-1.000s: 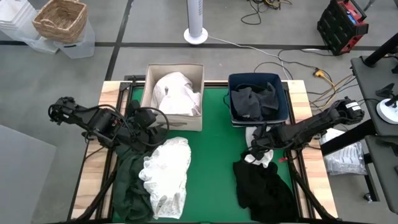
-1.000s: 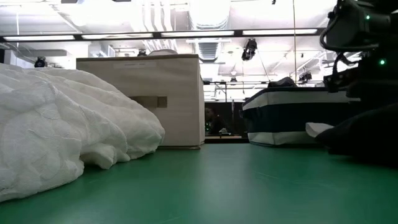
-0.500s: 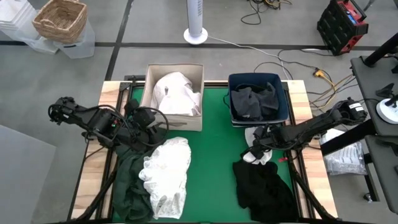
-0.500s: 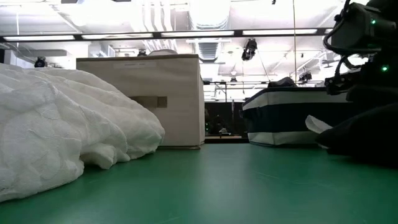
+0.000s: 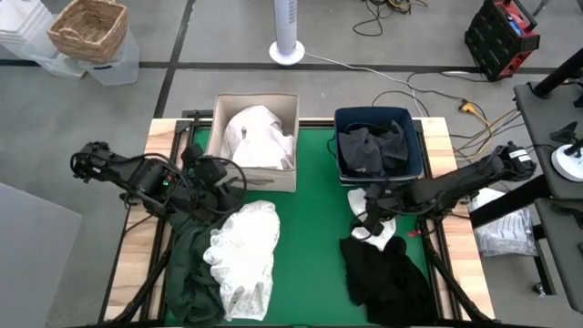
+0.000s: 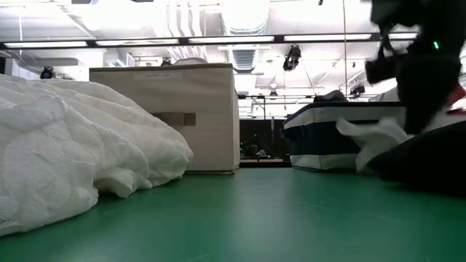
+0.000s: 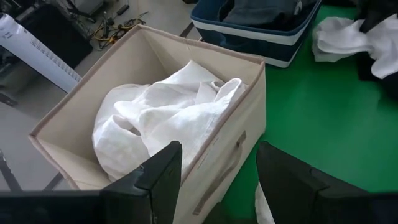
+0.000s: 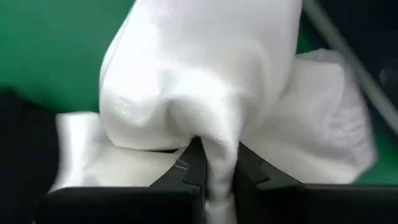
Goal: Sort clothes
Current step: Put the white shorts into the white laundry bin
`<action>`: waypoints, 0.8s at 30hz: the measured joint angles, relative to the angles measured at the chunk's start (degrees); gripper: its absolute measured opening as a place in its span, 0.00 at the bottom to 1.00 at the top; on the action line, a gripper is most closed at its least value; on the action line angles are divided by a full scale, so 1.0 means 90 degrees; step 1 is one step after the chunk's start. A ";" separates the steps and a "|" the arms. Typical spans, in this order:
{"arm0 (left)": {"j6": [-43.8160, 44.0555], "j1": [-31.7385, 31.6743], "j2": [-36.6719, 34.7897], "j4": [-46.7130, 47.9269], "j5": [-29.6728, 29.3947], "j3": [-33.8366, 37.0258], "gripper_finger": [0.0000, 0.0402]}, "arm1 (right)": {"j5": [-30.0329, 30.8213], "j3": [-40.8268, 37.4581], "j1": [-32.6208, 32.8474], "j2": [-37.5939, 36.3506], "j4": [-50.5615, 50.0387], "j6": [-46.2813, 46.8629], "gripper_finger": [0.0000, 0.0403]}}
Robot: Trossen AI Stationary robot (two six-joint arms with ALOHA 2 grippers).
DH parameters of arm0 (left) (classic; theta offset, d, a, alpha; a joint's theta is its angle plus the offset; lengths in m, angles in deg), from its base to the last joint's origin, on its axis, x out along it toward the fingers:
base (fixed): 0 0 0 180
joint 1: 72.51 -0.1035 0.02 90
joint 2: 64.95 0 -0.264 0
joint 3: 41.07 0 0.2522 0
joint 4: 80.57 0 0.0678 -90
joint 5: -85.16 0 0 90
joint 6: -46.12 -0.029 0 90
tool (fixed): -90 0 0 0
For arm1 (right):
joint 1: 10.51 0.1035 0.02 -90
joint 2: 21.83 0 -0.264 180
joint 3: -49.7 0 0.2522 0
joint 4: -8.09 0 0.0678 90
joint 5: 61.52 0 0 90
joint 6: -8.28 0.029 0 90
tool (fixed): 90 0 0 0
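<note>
A small white garment (image 5: 362, 199) lies between the navy bin (image 5: 338, 146) and a black garment (image 5: 383, 271) at the table's near right. My right gripper (image 5: 372, 216) is shut on it. My left gripper (image 7: 217, 180) hovers open beside the beige box (image 5: 221, 137), which holds white cloth (image 7: 165, 118). It is above the far end of a dark green garment (image 5: 187, 273). A white lacy garment (image 5: 241, 255) lies on the green mat, partly over the green one. Dark clothes (image 5: 369, 148) fill the navy bin. My right gripper pinches a bunched fold of the white garment (image 8: 214, 146) between its two fingers (image 8: 193, 169). The cloth bulges out past the fingertips. The gripper comes in slanting down from the table's right. In the low view part of the garment (image 6: 371, 138) is raised, and its lower end rests against the black garment.
The beige box and the navy bin stand side by side at the table's far edge, with a strip of green mat (image 5: 314, 228) bare between the two piles. Off the table are a wicker basket (image 5: 86, 29), a fan base (image 5: 287, 50) and cables.
My right gripper has shut on the white garment. It has then risen a little and gone toward the table's left, drawing part of the garment up off the black one. My left arm has kept still.
</note>
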 joint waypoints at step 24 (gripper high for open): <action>-0.0048 -0.0002 -0.0553 -0.0112 -0.1016 0.0000 0.46 | 0.0914 0.5261 -0.0951 0.1507 0.1111 -0.3938 0.06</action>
